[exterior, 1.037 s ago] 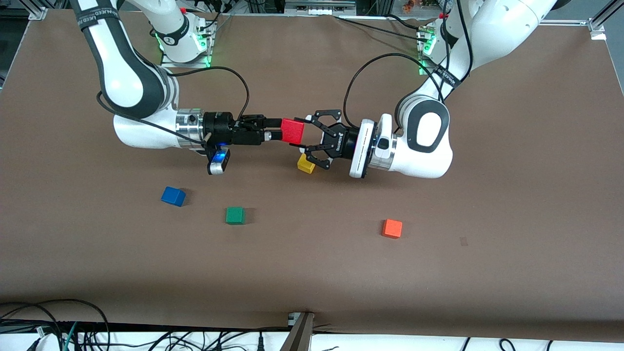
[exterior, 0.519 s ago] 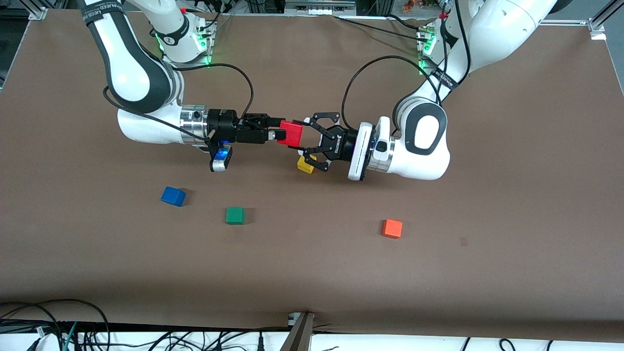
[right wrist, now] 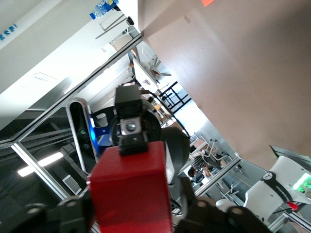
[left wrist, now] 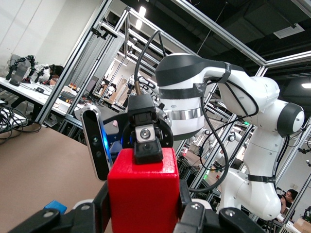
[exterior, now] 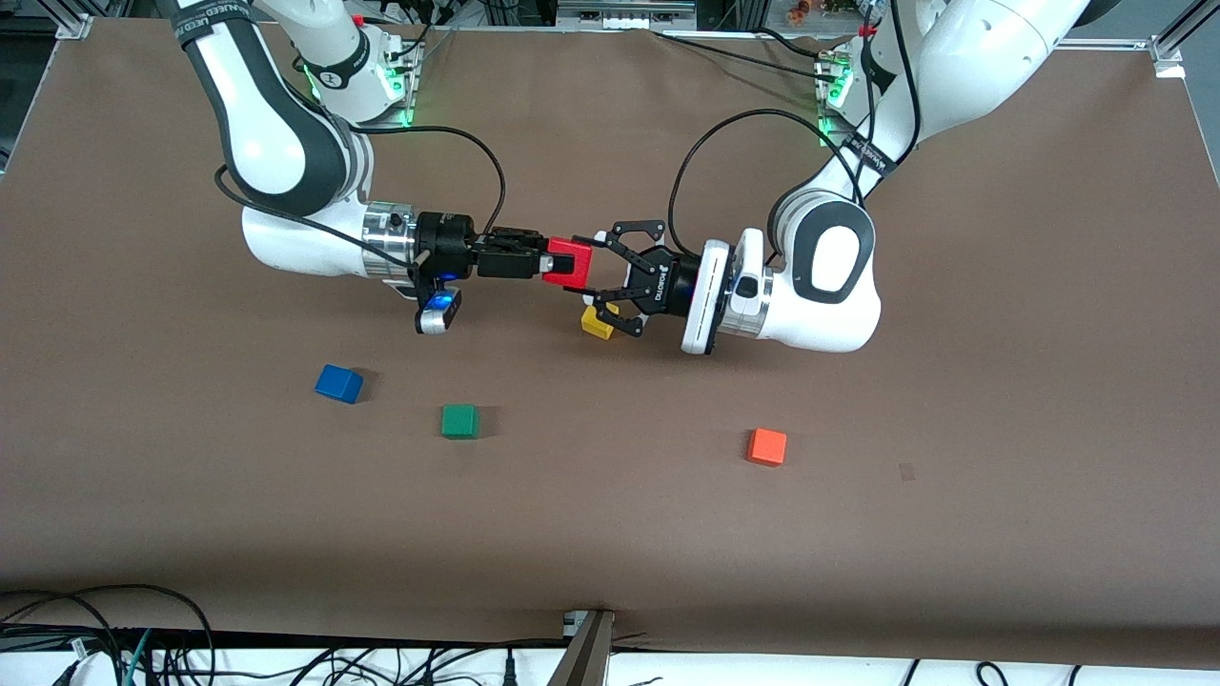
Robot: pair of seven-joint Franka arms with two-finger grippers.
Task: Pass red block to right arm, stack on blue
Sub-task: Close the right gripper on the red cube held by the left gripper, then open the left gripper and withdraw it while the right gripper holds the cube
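A: Handover status? The red block (exterior: pixel 569 262) sits up in the air over mid-tabletop, between the two end effectors.

B: Right end effector (exterior: pixel 545 263) has its straight fingers closing on the block's face toward the right arm's end. Left end effector (exterior: pixel 599 276) has its claw fingers spread around the block; in the left wrist view they flank it, and I can't tell whether they touch. I'd judge the transfer nearly done; the left arm's retreat and the whole stacking leg remain.

A: Destination?

B: Blue cube (exterior: pixel 338 383) lies bare on the tabletop (exterior: pixel 1001 400), toward the right arm's end and nearer the front camera than the exchange. Nothing on top.

A: Room to move?

B: Green cube (exterior: pixel 459 420) lies near the blue one, slightly nearer the camera. Yellow cube (exterior: pixel 598 322) lies under the left claw. Orange cube (exterior: pixel 766 446) is well apart. Every cube is far from the tabletop edges.
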